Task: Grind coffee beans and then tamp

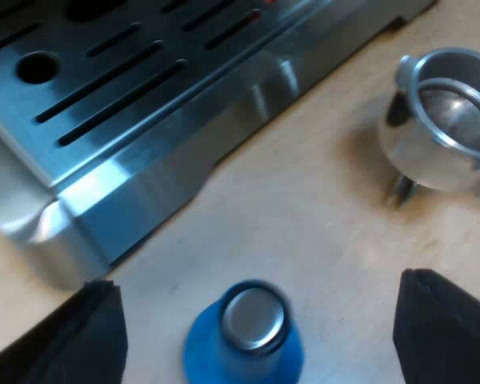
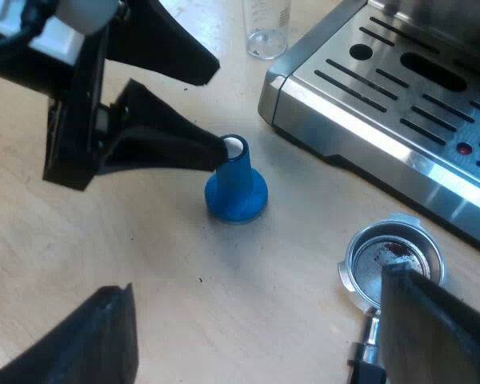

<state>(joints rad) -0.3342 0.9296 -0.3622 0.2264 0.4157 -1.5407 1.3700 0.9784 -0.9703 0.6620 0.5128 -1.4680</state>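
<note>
A blue tamper (image 1: 248, 340) with a silvery top stands upright on the wooden table, just ahead of the fingers of my left gripper (image 1: 256, 320), which is open but not yet around it. Seen from the right wrist, one finger of the left gripper (image 2: 220, 108) reaches the top of the tamper (image 2: 236, 188) while the other stays apart from it. The metal holder (image 2: 396, 258) lies on the table with dark coffee traces in its basket. My right gripper (image 2: 264, 352) is open, with one finger (image 2: 436, 328) just over the holder's rim. The holder (image 1: 444, 120) also lies near the machine's front.
The espresso machine's slotted steel drip tray (image 1: 144, 96) (image 2: 384, 96) sits close beside the tamper and the holder. A measuring glass (image 2: 266, 30) stands at the corner of the machine. Bare wooden table (image 2: 144, 264) lies between the tamper and my right gripper.
</note>
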